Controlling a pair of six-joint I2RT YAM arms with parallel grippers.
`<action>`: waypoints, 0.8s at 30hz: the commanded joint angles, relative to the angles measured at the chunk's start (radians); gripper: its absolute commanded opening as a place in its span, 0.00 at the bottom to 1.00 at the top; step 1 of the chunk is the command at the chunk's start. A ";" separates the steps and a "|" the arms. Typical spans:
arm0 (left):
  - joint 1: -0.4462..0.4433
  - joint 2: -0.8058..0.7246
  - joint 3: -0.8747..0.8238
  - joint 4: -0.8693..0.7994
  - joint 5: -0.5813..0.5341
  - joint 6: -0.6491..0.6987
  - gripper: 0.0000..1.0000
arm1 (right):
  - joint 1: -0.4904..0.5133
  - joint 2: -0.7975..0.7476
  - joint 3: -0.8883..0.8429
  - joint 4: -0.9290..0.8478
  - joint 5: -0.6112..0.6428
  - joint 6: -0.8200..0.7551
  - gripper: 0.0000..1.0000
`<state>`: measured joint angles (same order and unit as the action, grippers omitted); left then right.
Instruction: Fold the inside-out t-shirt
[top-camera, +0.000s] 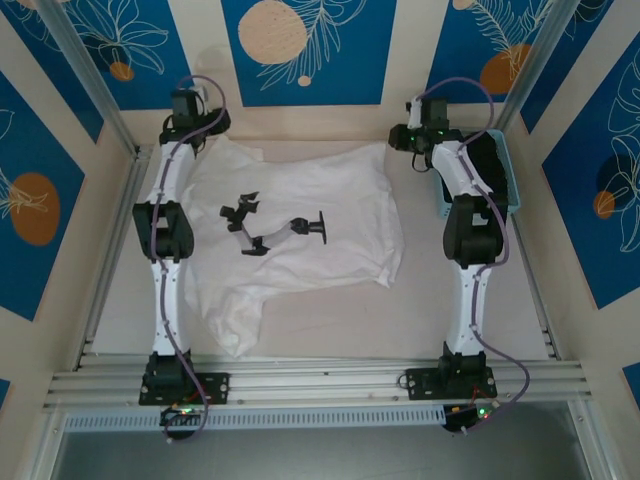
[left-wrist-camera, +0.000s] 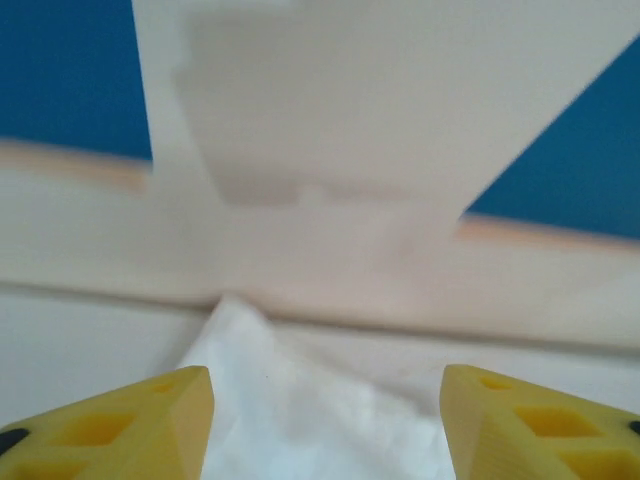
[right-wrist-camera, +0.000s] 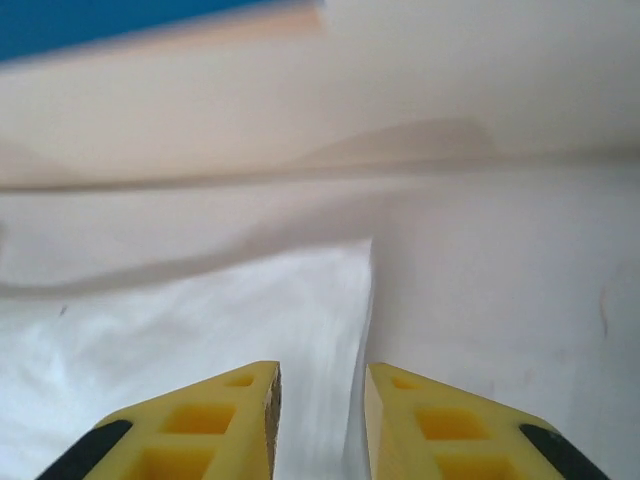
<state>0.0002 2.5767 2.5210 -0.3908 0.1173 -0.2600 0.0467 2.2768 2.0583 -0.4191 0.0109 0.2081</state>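
Observation:
The inside-out t-shirt (top-camera: 320, 200) lies spread and wrinkled across the middle of the table, with a sleeve trailing toward the near left. My left gripper (top-camera: 203, 142) is at the shirt's far left corner. In the left wrist view the left gripper (left-wrist-camera: 325, 400) is open, its yellow fingers (left-wrist-camera: 150, 420) wide apart over a white shirt corner (left-wrist-camera: 290, 410). My right gripper (top-camera: 399, 140) is at the far right corner. The right wrist view has the right gripper (right-wrist-camera: 322, 385) open with a narrow gap, and the shirt's edge (right-wrist-camera: 200, 330) runs between its fingers.
A teal basket (top-camera: 508, 185) holding a black garment (top-camera: 486, 160) stands at the far right beside the right arm. Dark shapes (top-camera: 315, 228) show over the shirt's middle. The back wall (left-wrist-camera: 400, 250) rises close behind both grippers. Bare table (top-camera: 400, 320) lies near the front.

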 joint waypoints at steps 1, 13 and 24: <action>-0.050 -0.257 -0.236 0.034 -0.061 -0.004 0.64 | 0.014 -0.155 -0.072 -0.052 0.022 -0.005 0.33; -0.517 -0.900 -1.566 0.889 0.147 0.350 0.63 | 0.198 -0.683 -0.921 -0.135 0.156 0.182 0.38; -0.864 -0.713 -1.646 0.899 0.143 0.608 0.64 | 0.297 -0.756 -1.206 -0.120 0.140 0.325 0.40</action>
<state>-0.8337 1.7969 0.8349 0.4679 0.2543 0.2569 0.3408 1.5066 0.8661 -0.5606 0.1570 0.4793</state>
